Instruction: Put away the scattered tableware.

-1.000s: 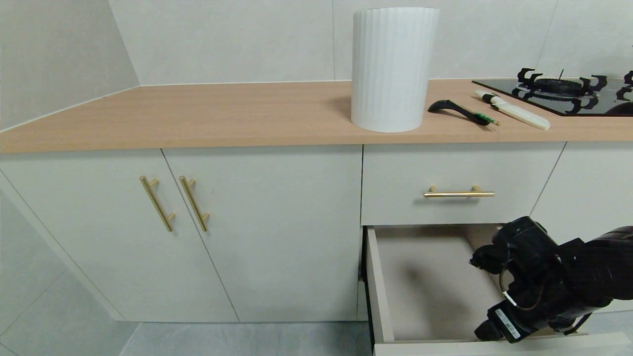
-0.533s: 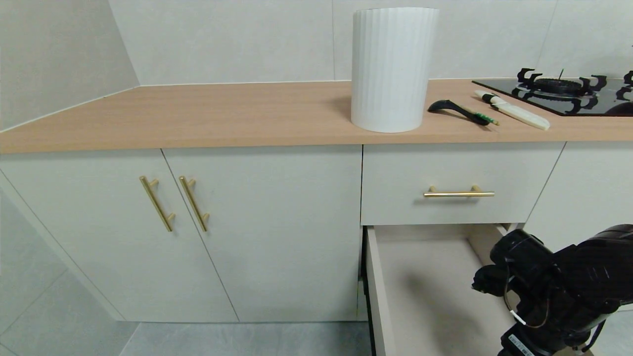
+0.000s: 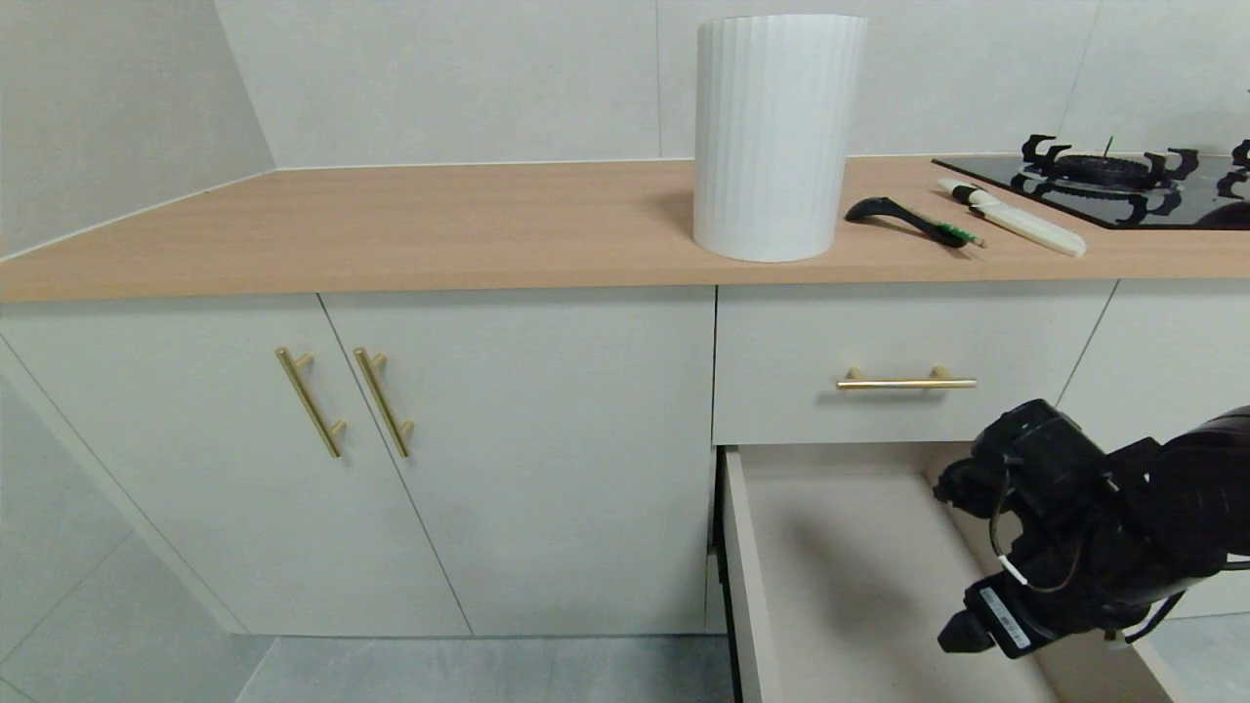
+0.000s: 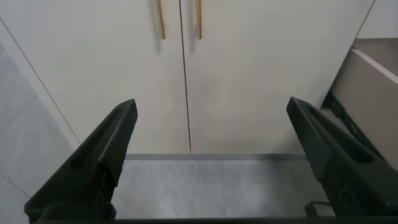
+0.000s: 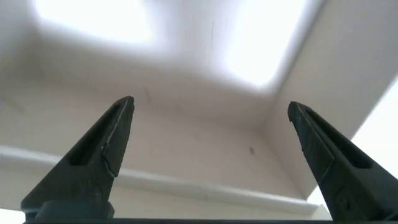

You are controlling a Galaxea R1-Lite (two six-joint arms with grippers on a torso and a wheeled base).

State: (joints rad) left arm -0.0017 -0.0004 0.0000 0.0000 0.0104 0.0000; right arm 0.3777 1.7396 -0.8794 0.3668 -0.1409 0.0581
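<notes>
Although the lower drawer point(image 3: 840, 576) stands pulled out, below and to the right of the white ribbed canister point(image 3: 776, 137), the part of its floor that can be seen holds no tableware, so I judge the task to be at an early stage: the storage place is ready, and nothing is yet stowed. Both scattered pieces lie on the countertop point(image 3: 391, 225) to the right of the canister. The black ladle point(image 3: 903, 219) (its handle tip is green) is just beside the canister. The white knife point(image 3: 1016, 220) lies a little farther right, between the ladle and the hob point(image 3: 1104, 186).

The right gripper point(image 5: 209, 106) hangs over the drawer, well below the canister and apart from both utensils, with its jaws spread wide and nothing between them. The left gripper point(image 4: 209, 104) is also spread wide and carries nothing. It faces the cupboard doors point(image 4: 186, 74) that stand below and to the left of the canister.

What is left, by my reading, is nearly everything: lifting the ladle and the knife off the counter, laying each in the drawer, and probably pushing the drawer shut.
</notes>
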